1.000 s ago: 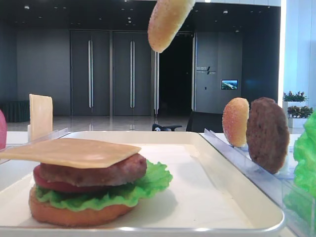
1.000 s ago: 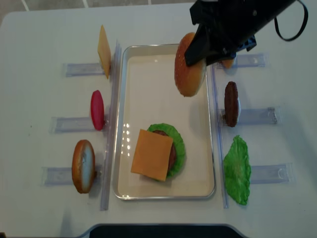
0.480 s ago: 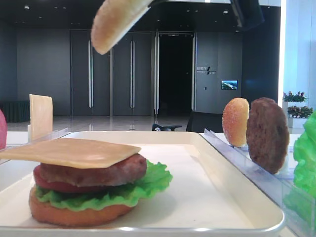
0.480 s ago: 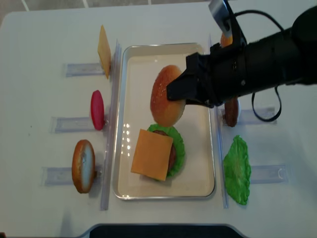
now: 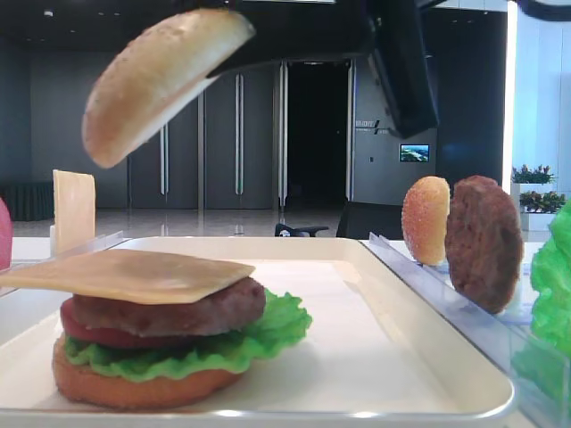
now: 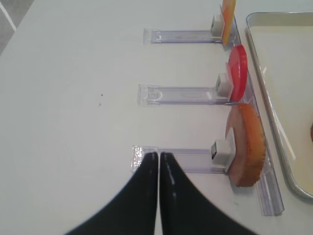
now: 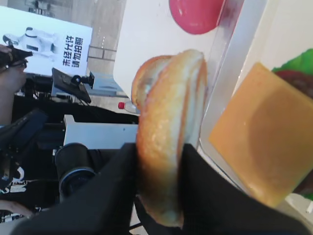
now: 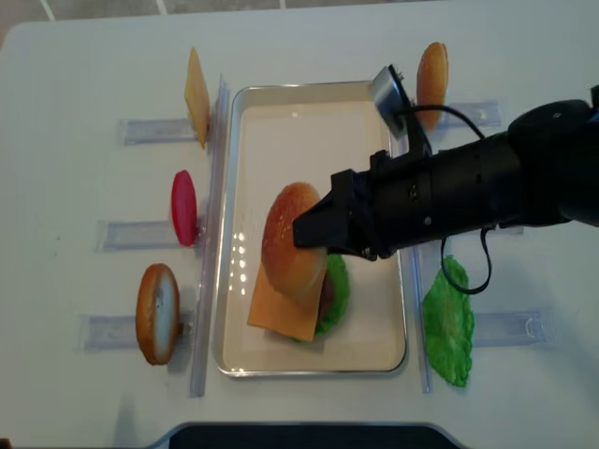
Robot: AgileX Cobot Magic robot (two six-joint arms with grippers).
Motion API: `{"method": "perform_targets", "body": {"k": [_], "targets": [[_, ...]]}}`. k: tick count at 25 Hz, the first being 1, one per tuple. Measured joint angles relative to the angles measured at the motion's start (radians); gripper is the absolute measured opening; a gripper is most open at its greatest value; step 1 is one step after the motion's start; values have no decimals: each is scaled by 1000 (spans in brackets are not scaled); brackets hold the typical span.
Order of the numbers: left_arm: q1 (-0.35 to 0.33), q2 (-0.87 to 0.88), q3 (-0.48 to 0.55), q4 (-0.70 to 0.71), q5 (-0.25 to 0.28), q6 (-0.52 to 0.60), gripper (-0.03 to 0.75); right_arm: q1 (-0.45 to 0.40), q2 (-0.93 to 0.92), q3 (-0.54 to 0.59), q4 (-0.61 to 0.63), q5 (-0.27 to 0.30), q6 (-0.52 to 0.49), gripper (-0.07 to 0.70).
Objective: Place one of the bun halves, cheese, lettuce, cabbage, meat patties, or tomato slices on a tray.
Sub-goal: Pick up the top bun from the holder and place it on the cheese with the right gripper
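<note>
Exterior high view: the right gripper (image 8: 314,229) holds the domed bun top (image 8: 292,239) pinched in its jaws, tilted in the air above the cheese slice (image 8: 285,304) that caps the stack of patty, tomato and lettuce (image 5: 259,334) on the white tray (image 8: 374,355). The left gripper (image 6: 159,159) hovers over the counter (image 6: 73,98) with its jaws pressed together, just beside a clear rack (image 6: 186,159) holding an orange-brown bun half (image 6: 247,152).

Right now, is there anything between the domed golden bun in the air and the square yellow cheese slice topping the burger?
No, only open air separates bun top from cheese, per the low front view.
</note>
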Motion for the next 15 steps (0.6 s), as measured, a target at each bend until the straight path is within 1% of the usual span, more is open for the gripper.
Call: {"method": "perform_targets", "body": {"k": [6, 11, 15], "targets": [[0, 0, 0, 0, 0, 0, 0, 47, 78, 0, 11, 15, -33, 225], [0, 0, 0, 0, 0, 0, 0, 50, 131, 0, 113, 60, -120, 222], [0, 0, 0, 0, 0, 0, 0, 50, 155, 0, 134, 80, -149, 222]]}}
